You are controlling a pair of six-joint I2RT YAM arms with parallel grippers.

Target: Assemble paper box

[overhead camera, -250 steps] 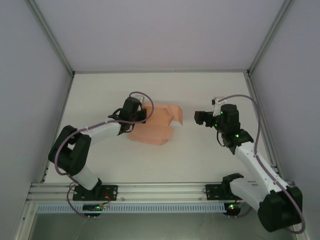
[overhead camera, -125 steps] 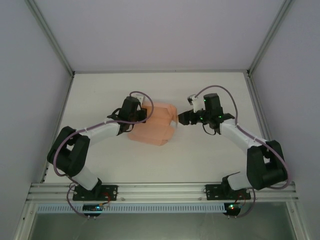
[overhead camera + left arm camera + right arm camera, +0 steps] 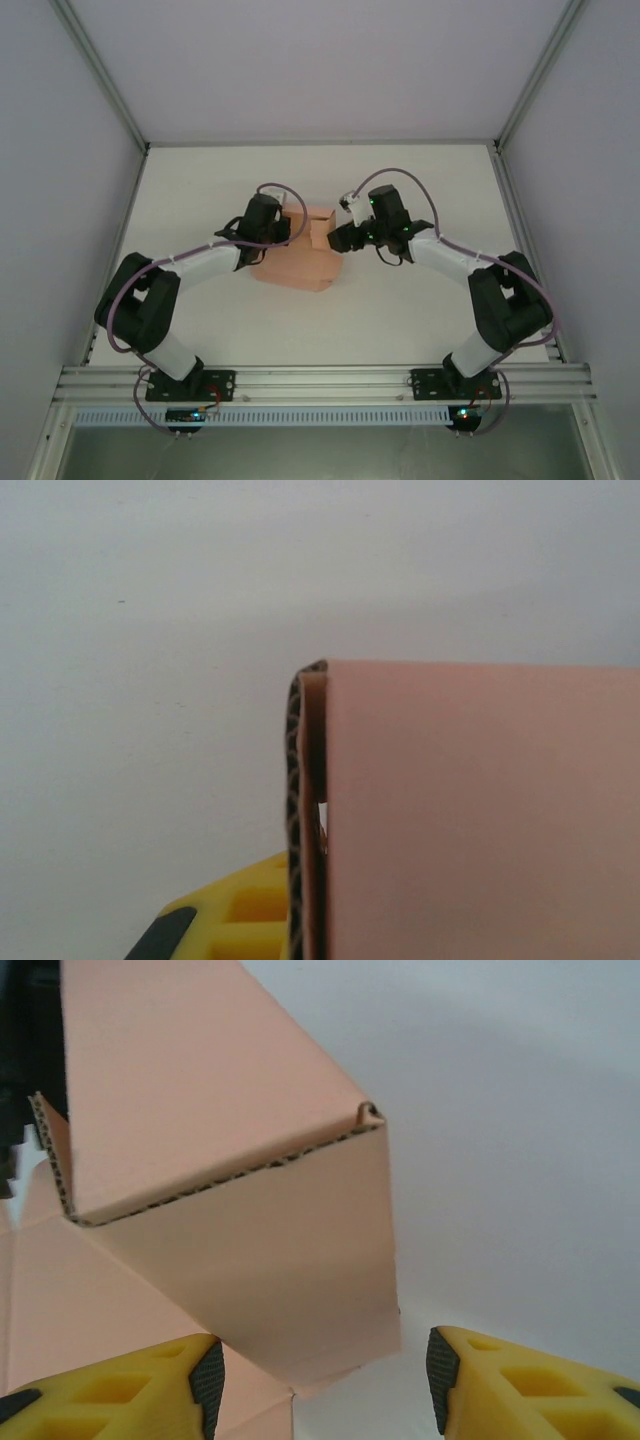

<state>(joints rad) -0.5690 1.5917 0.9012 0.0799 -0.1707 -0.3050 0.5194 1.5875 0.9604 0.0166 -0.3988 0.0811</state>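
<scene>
From above, we saw the paper box lying on the white table, a little left of the middle and between the two arms. It was salmon-pink card, only partly folded: a broad panel lay flat towards the near side, and folded walls stood up along its far side.

The left gripper sat at the far left corner of the box. Its jaws were pinched together on a raised wall there. In the left wrist view the folded, doubled edge of the card, with its corrugated core showing, stood right against the one yellow finger we could see.

The right gripper reached in from the right and met the box at its far right corner. Its jaws stood apart with nothing clamped. In the right wrist view the two yellow fingers had a clear gap between them. The lower end of an upright folded flap hung in that gap, nearer the left finger. We could not tell whether either pad touched it.
</scene>
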